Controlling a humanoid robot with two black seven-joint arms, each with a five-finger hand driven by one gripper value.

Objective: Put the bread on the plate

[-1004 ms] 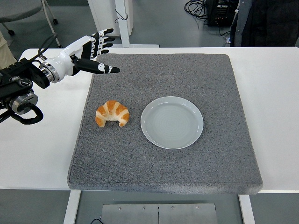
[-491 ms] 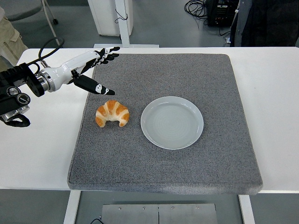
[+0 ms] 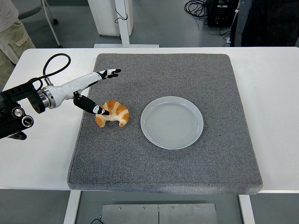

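A golden croissant (image 3: 114,113) lies on the grey mat, left of a round white plate (image 3: 172,122) that has nothing on it. My left hand (image 3: 100,91) reaches in from the left edge, open, its fingers (image 3: 110,73) stretched out above the croissant's far side. Its dark thumb (image 3: 93,108) points down-right, and the tip touches or nearly touches the croissant's left end. Nothing is held. The right hand does not appear in the frame.
The grey mat (image 3: 187,168) covers most of the white table (image 3: 275,93). A person's trouser leg (image 3: 14,32) shows at the top left, beyond the table. Cables and equipment (image 3: 210,11) sit on the floor at the back.
My left hand has come down and toward the near side, from the mat's far left corner to the croissant. The thumb now reaches the croissant's left end. Croissant and plate have not moved.
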